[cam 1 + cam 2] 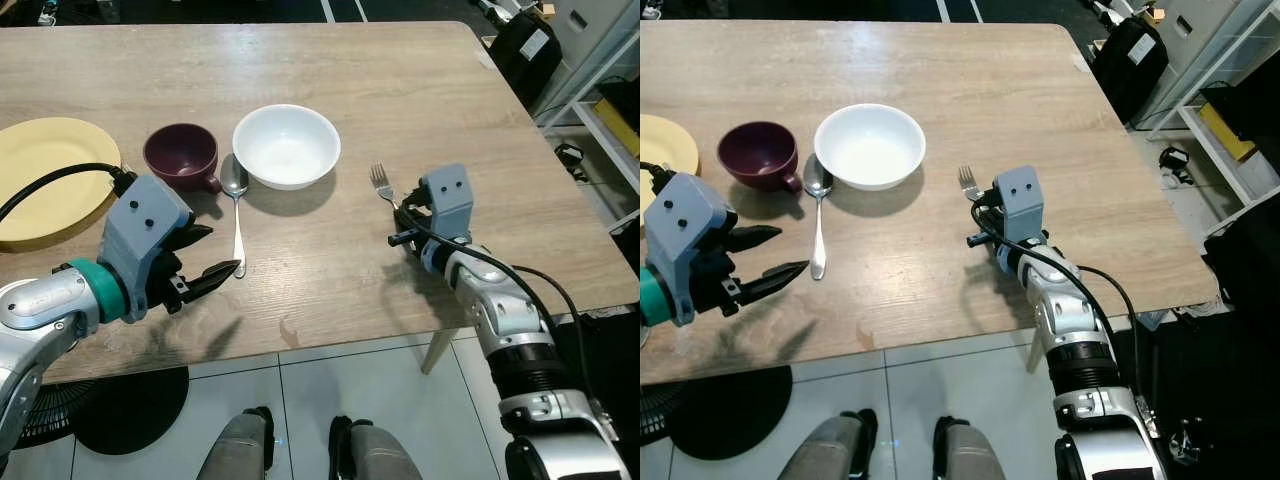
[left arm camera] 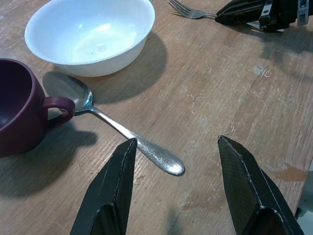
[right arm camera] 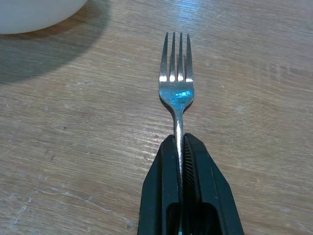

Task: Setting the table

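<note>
Here the right gripper (image 3: 180, 147) has its jaws closed narrow on the handle of the fork (image 3: 176, 78), pinching it just behind the neck, with the tines pointing away along the table (image 1: 420, 90) to the right of the white bowl (image 1: 287, 145). The fork looks to be thin polished steel: light, stiff and not fragile, but probably slippery, and a flat handle pinched edge-on like this could twist or pivot if the grip is loose. Holding near the neck seems sensible, since it keeps the heavier tine end close to the pinch. The left gripper (image 2: 178, 183) hovers low over the table with its jaws wide, one finger to each side of the handle end of the spoon (image 1: 236, 205), not touching it. The spoon lies flat with its bowl end between the maroon cup (image 1: 181, 157) and the white bowl, just beside both. It should handle like the fork, and lying flat on wood it may skid or be hard to get under; the middle of the handle, away from the cup, looks the best place to take it. A yellow plate (image 1: 45, 170) sits further to the left.
</note>
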